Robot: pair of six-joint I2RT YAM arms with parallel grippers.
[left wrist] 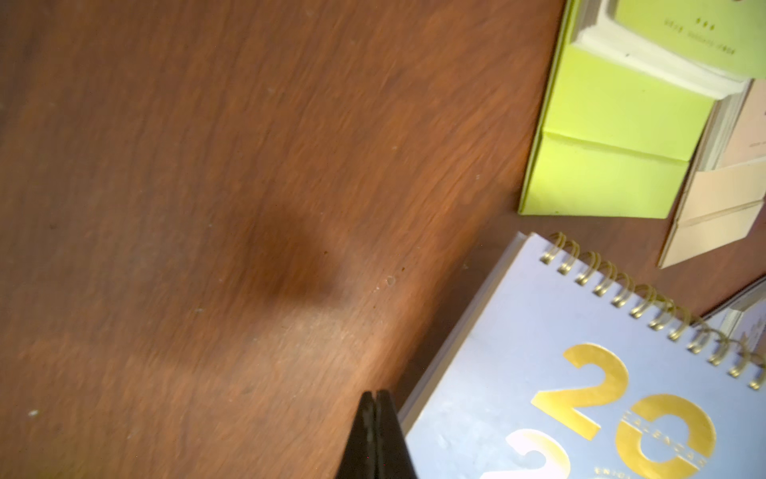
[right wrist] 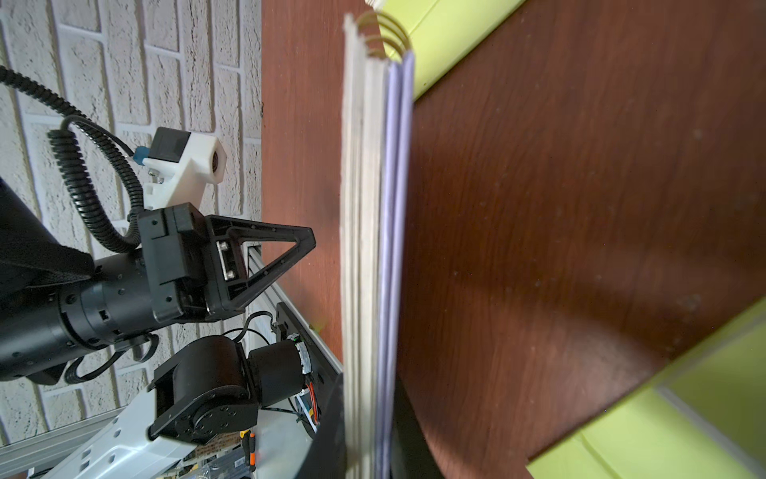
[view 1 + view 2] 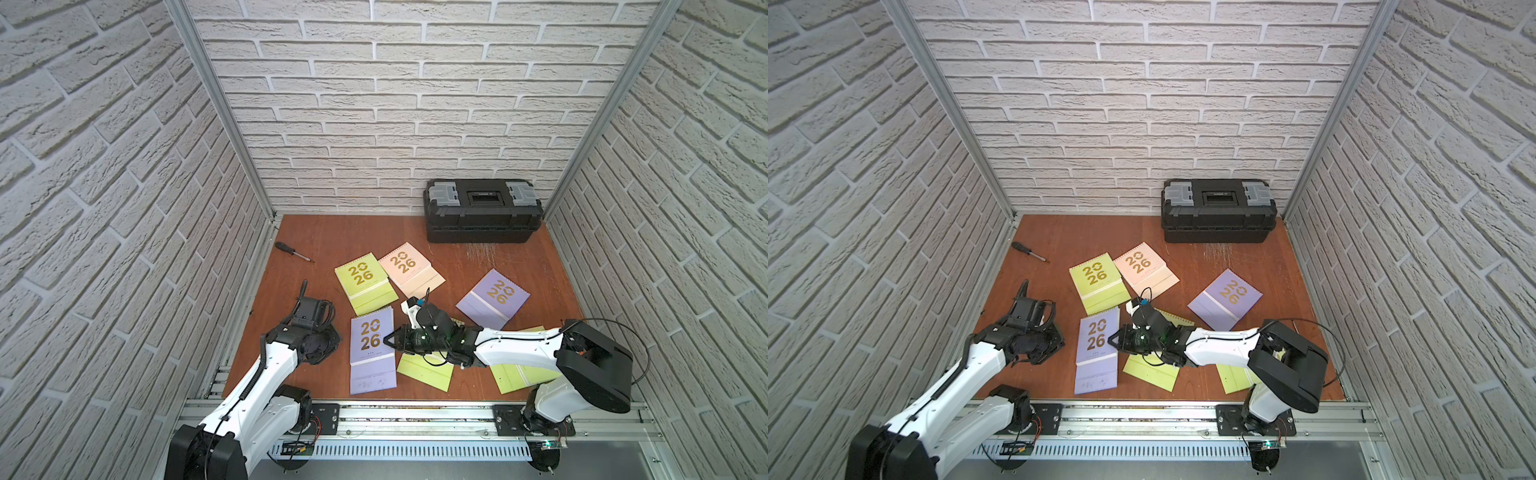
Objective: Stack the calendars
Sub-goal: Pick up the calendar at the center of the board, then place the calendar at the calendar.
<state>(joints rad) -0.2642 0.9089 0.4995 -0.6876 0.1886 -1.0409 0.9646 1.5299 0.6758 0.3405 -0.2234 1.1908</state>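
We see a brown wooden table (image 3: 332, 232) boxed in by white brick-pattern walls (image 3: 374, 124), with bare board left of the black toolbox (image 3: 484, 212). Six calendars (image 3: 365, 276) lie scattered in front of the toolbox, their covers reading "2026" in gold. Our right gripper (image 3: 388, 340) pinches the side edge of the lavender calendar (image 3: 371, 345) farthest from the toolbox. Our left gripper (image 1: 375, 396) has its fingers pressed together and holds nothing.
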